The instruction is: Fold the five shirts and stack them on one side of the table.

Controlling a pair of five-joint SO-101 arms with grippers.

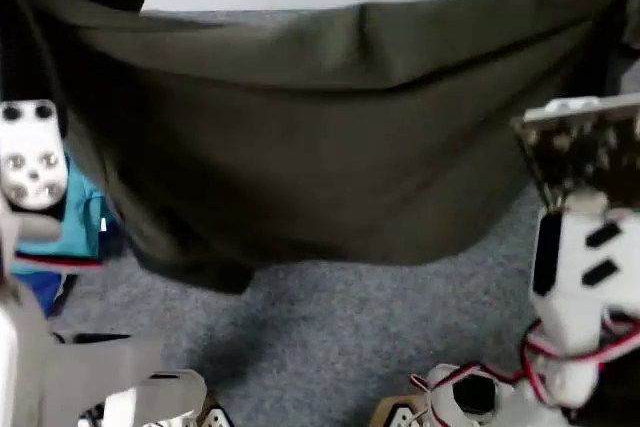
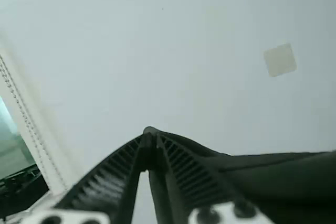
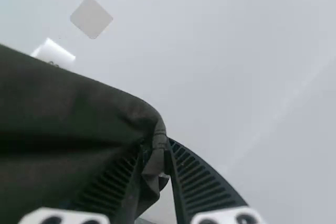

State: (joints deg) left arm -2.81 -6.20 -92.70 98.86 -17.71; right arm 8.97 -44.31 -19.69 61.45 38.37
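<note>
Left hand (image 2: pixel 150 138) and right hand (image 3: pixel 157 142) each clamp a top corner of the olive shirt (image 1: pixel 330 137), soft, light cloth sagging between them.

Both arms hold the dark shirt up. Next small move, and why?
Probably lower both together onto the grey table: the left gripper and right gripper each pinch the dark olive cloth shirt, which hangs stretched between them.

I see the dark olive shirt (image 1: pixel 330 137) as soft matt cloth, table (image 1: pixel 340 337) grey, felt-like and rough, left gripper (image 2: pixel 150 140) and right gripper (image 3: pixel 156 153) of ribbed matt black plastic
</note>
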